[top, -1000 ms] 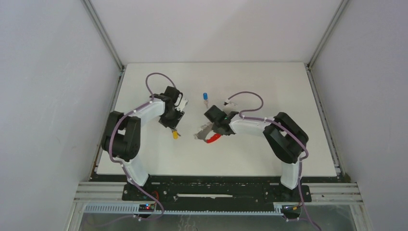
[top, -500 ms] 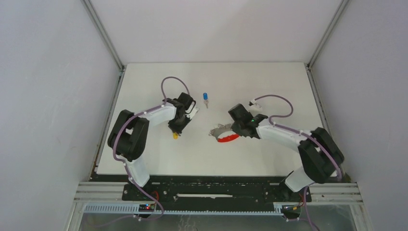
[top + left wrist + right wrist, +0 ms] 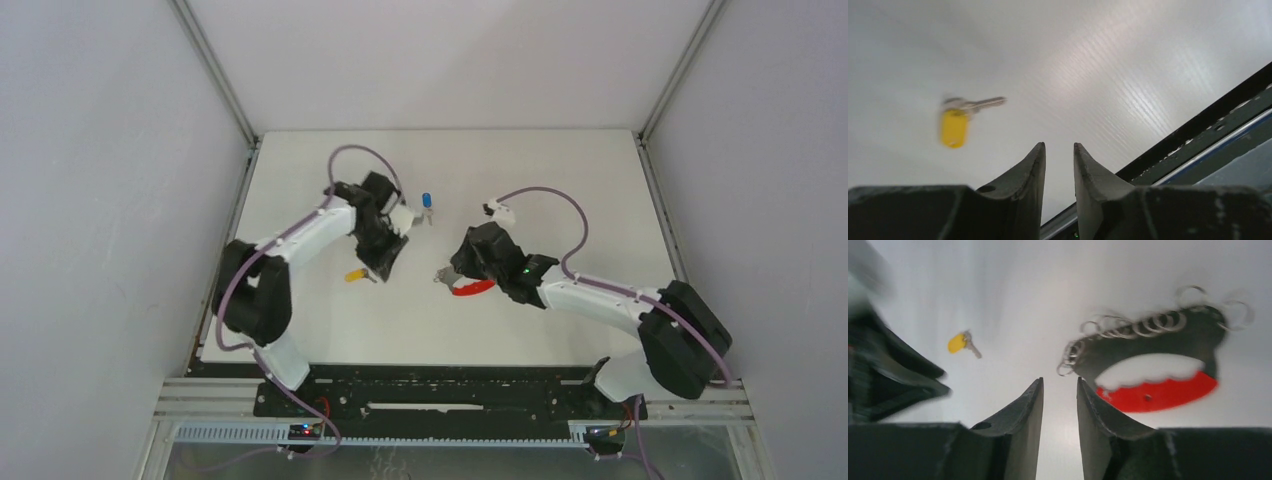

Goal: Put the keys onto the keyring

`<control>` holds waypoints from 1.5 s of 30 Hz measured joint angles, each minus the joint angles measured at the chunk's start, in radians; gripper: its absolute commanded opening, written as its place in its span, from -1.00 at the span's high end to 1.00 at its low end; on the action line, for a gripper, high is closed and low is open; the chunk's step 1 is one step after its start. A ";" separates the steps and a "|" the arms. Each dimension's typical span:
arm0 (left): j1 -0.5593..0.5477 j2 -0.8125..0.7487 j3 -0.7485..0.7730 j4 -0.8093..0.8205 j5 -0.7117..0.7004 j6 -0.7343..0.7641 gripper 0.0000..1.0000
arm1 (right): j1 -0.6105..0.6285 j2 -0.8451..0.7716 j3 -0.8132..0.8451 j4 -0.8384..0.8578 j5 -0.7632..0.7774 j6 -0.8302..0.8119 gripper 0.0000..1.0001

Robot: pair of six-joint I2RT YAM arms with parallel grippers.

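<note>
Right wrist: red-and-black oval keyring (image 3: 1158,395)

A white table (image 3: 560,190) stands between plain grey walls (image 3: 100,200), with aluminium posts (image 3: 217,75) rising from its far corners. A black plate (image 3: 450,392) runs along its near edge, with a slotted cable duct (image 3: 450,437) beyond.
</note>
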 measured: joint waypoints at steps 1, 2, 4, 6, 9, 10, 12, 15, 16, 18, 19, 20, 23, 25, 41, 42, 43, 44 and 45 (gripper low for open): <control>0.022 -0.029 0.049 -0.027 0.006 0.002 0.28 | 0.012 0.024 0.015 0.018 -0.015 -0.027 0.06; 0.046 -0.055 0.095 -0.044 0.010 0.001 0.22 | 0.020 0.051 0.035 0.033 -0.033 -0.051 -0.03; 0.121 -0.118 0.205 -0.063 0.009 0.000 -0.06 | 0.036 0.132 0.103 0.069 -0.090 -0.106 -0.15; 0.216 -0.185 0.295 -0.061 -0.026 -0.011 -0.26 | 0.043 0.230 0.202 0.099 -0.174 -0.169 -0.26; 0.339 -0.289 0.328 -0.051 -0.117 -0.031 -0.96 | 0.066 0.406 0.390 0.132 -0.307 -0.270 -0.42; 0.365 -0.314 0.325 -0.056 -0.141 -0.038 -0.99 | 0.078 0.463 0.449 0.139 -0.343 -0.304 -0.51; 0.402 -0.347 0.309 -0.060 -0.165 -0.058 -1.00 | 0.109 0.573 0.568 0.129 -0.398 -0.377 -0.55; 0.429 -0.364 0.270 -0.063 -0.172 -0.081 -1.00 | 0.159 0.705 0.715 0.070 -0.446 -0.462 -0.56; 0.433 -0.366 0.251 -0.063 -0.172 -0.087 -1.00 | 0.170 0.740 0.758 0.040 -0.451 -0.483 -0.54; 0.437 -0.367 0.220 -0.063 -0.172 -0.098 -1.00 | 0.192 0.828 0.877 -0.035 -0.448 -0.523 -0.52; 0.437 -0.369 0.204 -0.063 -0.171 -0.103 -1.00 | 0.200 0.860 0.922 -0.064 -0.443 -0.533 -0.50; 0.437 -0.373 0.192 -0.064 -0.171 -0.107 -1.00 | 0.208 0.895 0.973 -0.100 -0.429 -0.542 -0.49; 0.437 -0.388 0.174 -0.063 -0.171 -0.110 -1.00 | 0.216 0.950 1.044 -0.158 -0.376 -0.554 -0.47; 0.437 -0.405 0.169 -0.062 -0.171 -0.114 -1.00 | 0.217 0.965 1.055 -0.185 -0.330 -0.558 -0.44; 0.465 -0.458 0.169 -0.058 -0.185 -0.116 -1.00 | 0.242 0.986 1.093 -0.272 0.001 -0.579 0.86; 0.466 -0.460 0.169 -0.058 -0.187 -0.116 -1.00 | 0.241 0.965 1.063 -0.272 0.016 -0.575 0.90; 0.465 -0.462 0.169 -0.058 -0.187 -0.116 -1.00 | 0.237 0.941 1.026 -0.272 0.032 -0.571 0.97; 0.465 -0.466 0.169 -0.058 -0.187 -0.116 -1.00 | 0.234 0.921 0.994 -0.274 0.047 -0.568 1.00; 0.465 -0.470 0.169 -0.058 -0.187 -0.116 -1.00 | 0.228 0.900 0.962 -0.280 0.060 -0.565 1.00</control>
